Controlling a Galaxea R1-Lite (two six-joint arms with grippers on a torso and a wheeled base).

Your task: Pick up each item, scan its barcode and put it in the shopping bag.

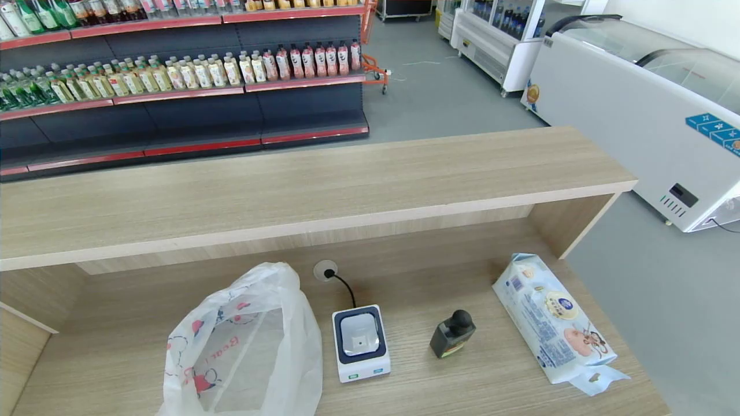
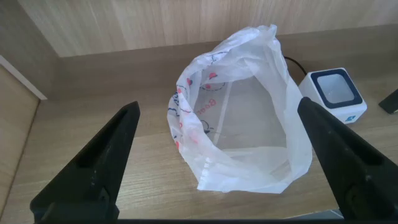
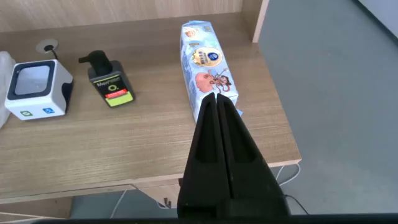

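Desk (image 1: 491, 387): shopping bag (image 1: 248, 341) at 7 o'clock, scanner (image 1: 359, 344) 6, bottle (image 1: 452, 335) 5, blue-white packet (image 1: 552, 318) 4 by the right edge; left gripper (image 2: 217, 115) spread wide, right gripper (image 3: 216, 102) pressed together.

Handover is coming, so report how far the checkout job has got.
Done: nothing; the shopping bag looks empty. In hand: nothing; the left gripper is open near the bag, the right gripper shut near the blue packet. Left: that packet and the dark bottle lie on the counter beside the scanner, unscanned.
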